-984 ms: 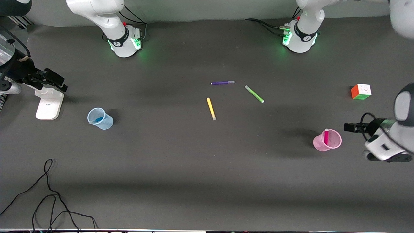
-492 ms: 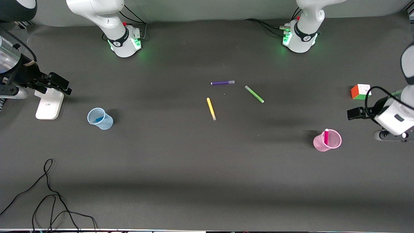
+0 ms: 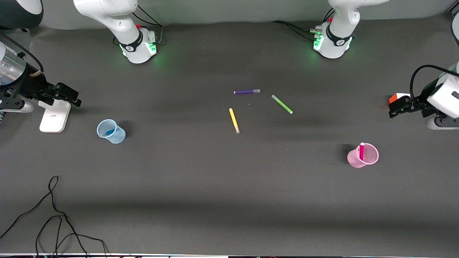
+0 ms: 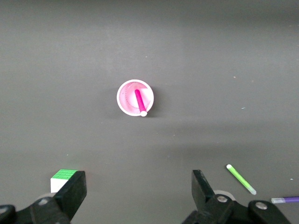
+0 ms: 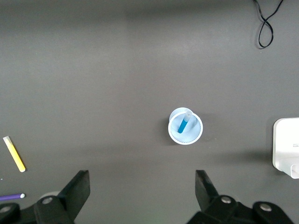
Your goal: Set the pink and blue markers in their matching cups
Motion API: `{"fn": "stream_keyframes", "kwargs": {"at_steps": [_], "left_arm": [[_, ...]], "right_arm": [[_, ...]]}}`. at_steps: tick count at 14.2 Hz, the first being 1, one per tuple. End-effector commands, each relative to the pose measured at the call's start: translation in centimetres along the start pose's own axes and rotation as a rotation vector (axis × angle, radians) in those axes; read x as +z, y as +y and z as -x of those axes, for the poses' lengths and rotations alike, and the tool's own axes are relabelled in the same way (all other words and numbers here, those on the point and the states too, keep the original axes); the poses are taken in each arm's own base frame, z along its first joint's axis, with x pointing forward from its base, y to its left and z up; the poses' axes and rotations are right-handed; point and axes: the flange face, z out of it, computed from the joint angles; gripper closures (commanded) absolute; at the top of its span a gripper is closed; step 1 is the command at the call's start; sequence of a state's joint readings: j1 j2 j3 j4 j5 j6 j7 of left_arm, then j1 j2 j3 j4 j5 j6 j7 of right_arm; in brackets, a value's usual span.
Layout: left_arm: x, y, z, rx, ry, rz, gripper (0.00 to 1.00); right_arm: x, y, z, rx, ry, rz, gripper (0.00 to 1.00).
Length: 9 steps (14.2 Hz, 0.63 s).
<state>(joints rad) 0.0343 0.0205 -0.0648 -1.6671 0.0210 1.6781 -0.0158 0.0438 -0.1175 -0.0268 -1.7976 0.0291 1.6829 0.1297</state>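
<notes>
Tools hang spread and empty: left tool (image 3: 398, 107) over cube (image 3: 394, 96), right tool (image 3: 70, 95) over stand (image 3: 53, 116).

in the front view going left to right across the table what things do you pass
right hand → white stand → blue cup → yellow marker → purple marker → green marker → pink cup → left hand
</notes>
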Motion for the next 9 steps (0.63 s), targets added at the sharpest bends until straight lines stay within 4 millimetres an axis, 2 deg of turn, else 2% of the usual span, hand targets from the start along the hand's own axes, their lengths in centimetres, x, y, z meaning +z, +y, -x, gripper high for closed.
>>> {"fn": "stream_keyframes", "kwargs": {"at_steps": [1, 2, 9], "left_arm": [[-1.9, 1.0, 0.8, -0.007, -0.02, 0.008, 0.0], [-2.3, 1.2, 1.1, -0.006, -0.029, 0.009, 0.0], [-2.0, 1.4, 1.6, -0.004, -0.068, 0.02, 0.0]], "right_arm": [[-0.1, -0.1, -0.3, -0.027, -0.014, -0.001, 0.0], [0.1, -0.2, -0.4, -0.028, -0.017, -0.001, 0.0], [1.0, -0.4, -0.9, -0.028, -0.027, -0.007, 0.0]]}}
